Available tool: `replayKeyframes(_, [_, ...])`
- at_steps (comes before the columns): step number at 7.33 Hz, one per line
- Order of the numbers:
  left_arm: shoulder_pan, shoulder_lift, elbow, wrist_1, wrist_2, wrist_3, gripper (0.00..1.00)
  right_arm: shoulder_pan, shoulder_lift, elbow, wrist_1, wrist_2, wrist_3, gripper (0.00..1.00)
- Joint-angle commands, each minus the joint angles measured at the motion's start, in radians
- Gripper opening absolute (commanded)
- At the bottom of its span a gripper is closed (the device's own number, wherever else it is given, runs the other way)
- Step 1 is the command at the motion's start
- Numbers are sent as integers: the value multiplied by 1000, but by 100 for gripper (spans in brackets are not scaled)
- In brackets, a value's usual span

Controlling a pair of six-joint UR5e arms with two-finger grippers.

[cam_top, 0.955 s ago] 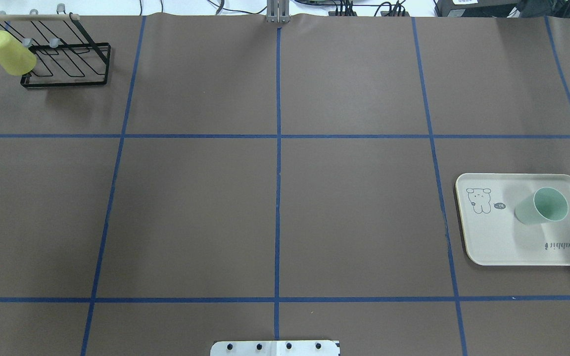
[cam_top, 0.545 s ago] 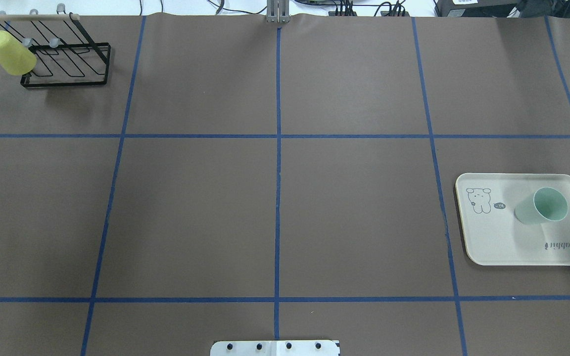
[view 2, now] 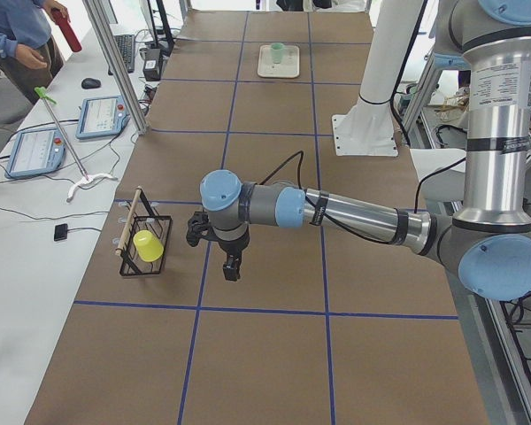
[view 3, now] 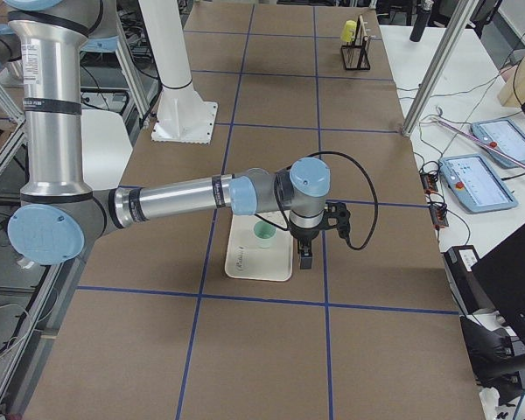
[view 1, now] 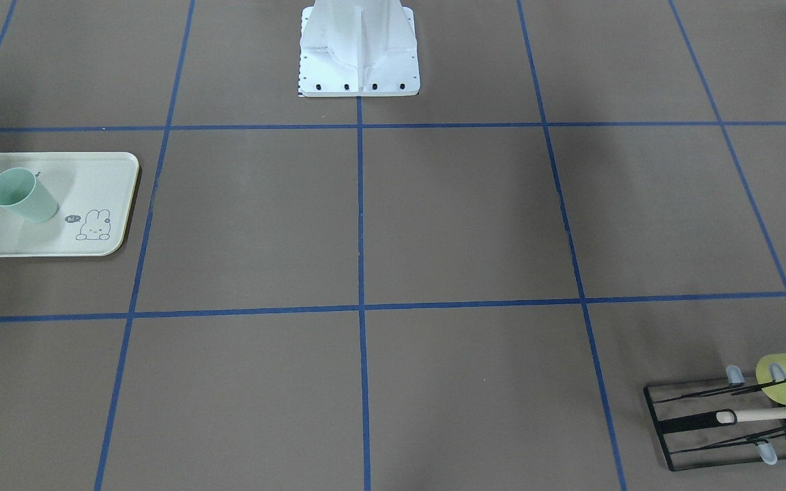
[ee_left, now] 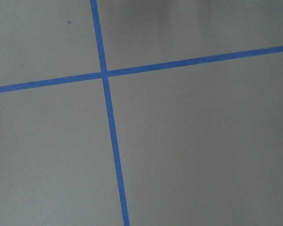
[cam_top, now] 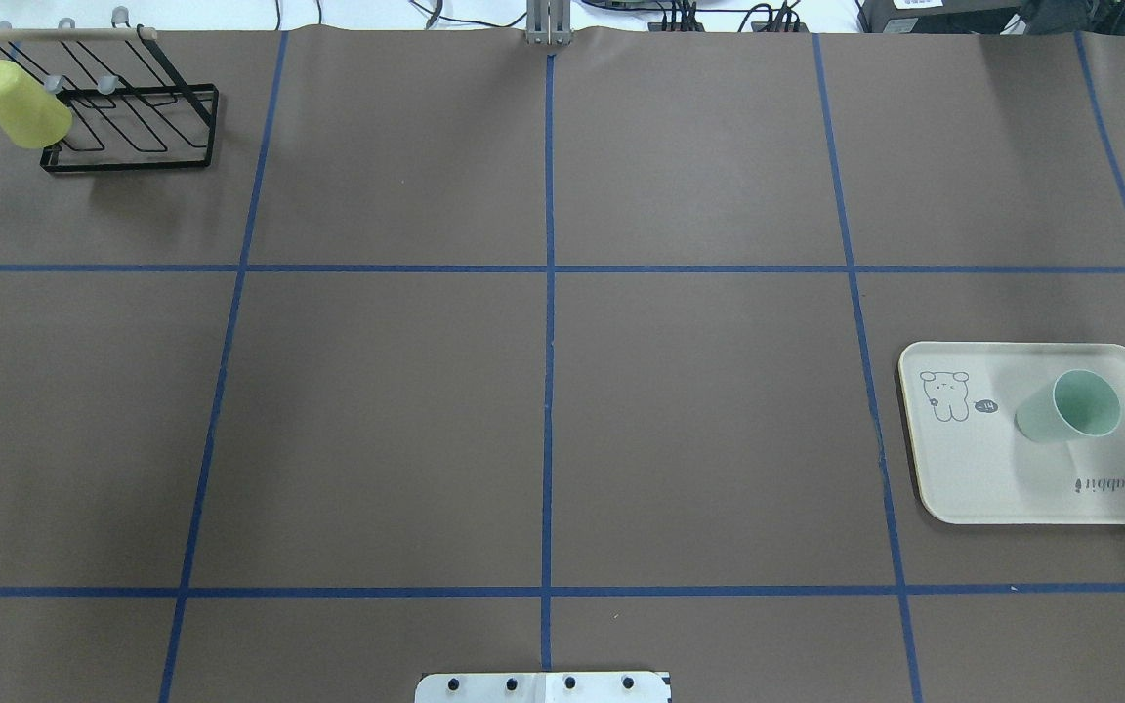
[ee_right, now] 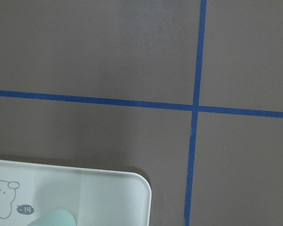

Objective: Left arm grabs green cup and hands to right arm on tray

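The pale green cup (cam_top: 1070,408) stands mouth up on the cream tray (cam_top: 973,478) at the right of the table; it also shows in the front view (view 1: 22,195). My right gripper (view 3: 304,255) shows only in the right side view, hanging just beside the tray (view 3: 254,262), apart from the cup (view 3: 264,233); it is open. My left gripper (view 2: 233,270) shows only in the left side view, pointing down over the table next to the rack; it is open. The right wrist view shows a tray corner (ee_right: 108,193).
A black wire rack (cam_top: 133,127) with a yellow-green cup (cam_top: 20,103) hung on it stands at the far left corner. The robot's white base plate (cam_top: 543,686) sits at the near edge. Blue tape lines cross the brown table. An operator stands beside the table in the left side view.
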Motion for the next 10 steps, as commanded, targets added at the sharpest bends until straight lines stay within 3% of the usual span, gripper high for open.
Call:
replayKeyframes(1, [0,-23,-6,-4,-1,-5,100,0,1,12,-2,-6,-1,100])
replayKeyframes(10, [-14,-26,-42,-33,-1,-7,100,-23,25,23,-2,9,14,100])
